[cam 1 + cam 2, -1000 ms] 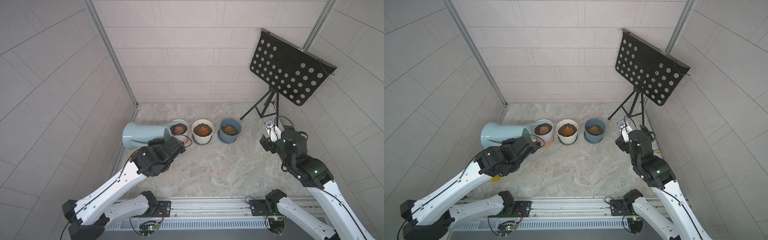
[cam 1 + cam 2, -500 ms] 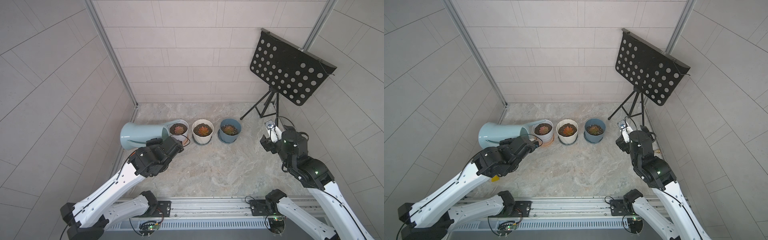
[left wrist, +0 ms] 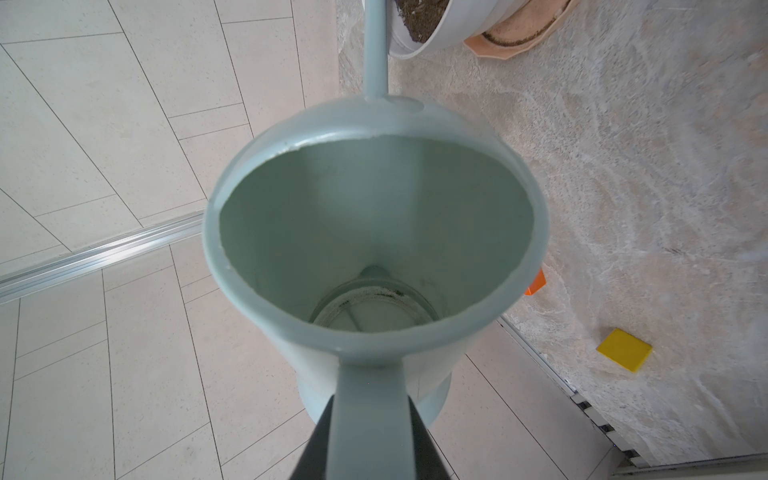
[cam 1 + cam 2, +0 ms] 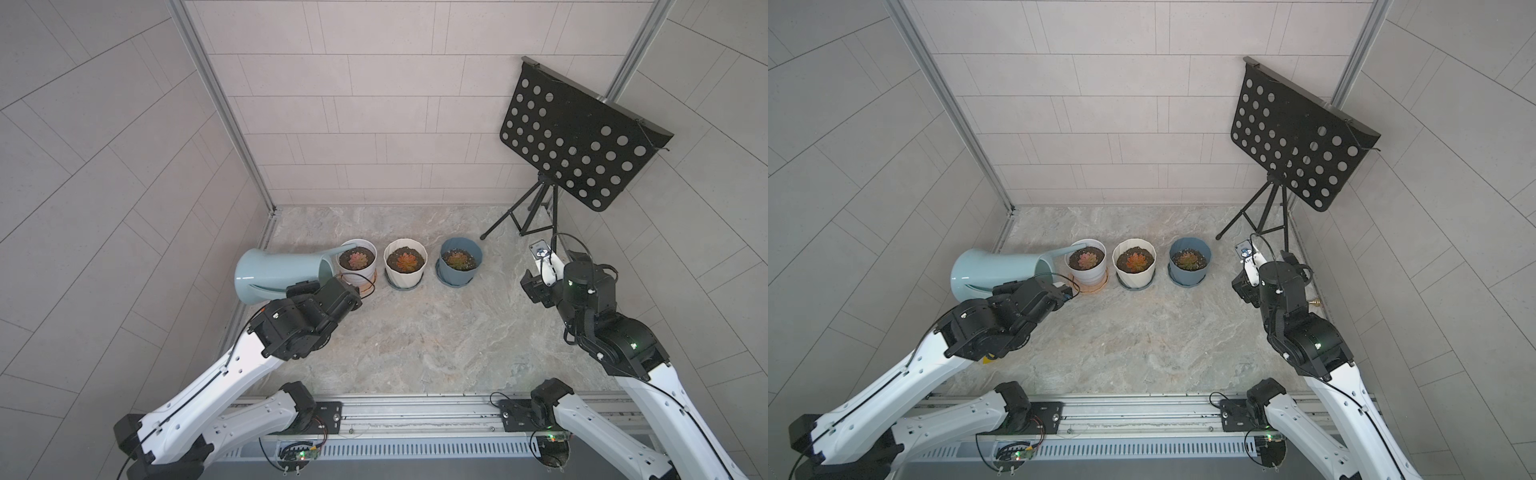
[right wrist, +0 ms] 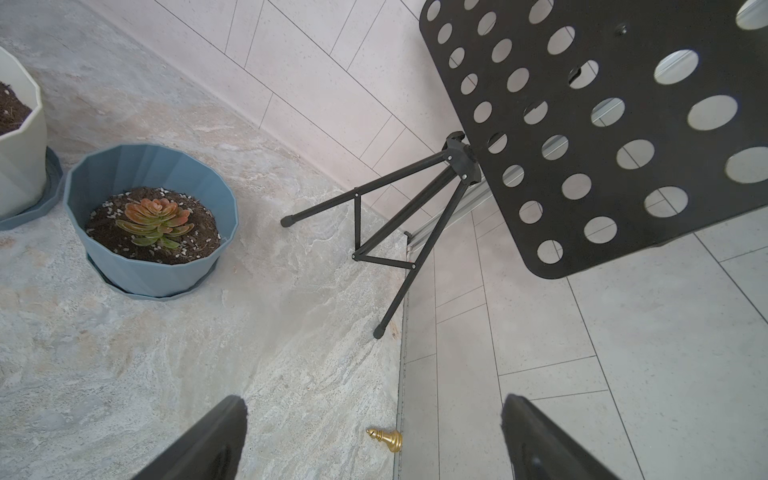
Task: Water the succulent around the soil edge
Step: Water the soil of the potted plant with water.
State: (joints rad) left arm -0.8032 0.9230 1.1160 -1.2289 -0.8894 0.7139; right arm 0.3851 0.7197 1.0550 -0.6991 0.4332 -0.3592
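Three pots are standing in a row; my left gripper (image 3: 370, 440) is pinching the handle (image 3: 370, 399) of the watering can (image 4: 276, 274), holding its spout tip (image 4: 353, 248) at the rim of the leftmost white pot (image 4: 360, 276), beside the pink succulent (image 4: 356, 260). My right gripper (image 5: 374, 436) is idling, jaws spread. Risk: can nearly level, so water could be surging onto the succulent itself.

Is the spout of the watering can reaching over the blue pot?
No, in a top view the watering can's spout ends over the white pot's rim, at the far end of the row from the blue pot.
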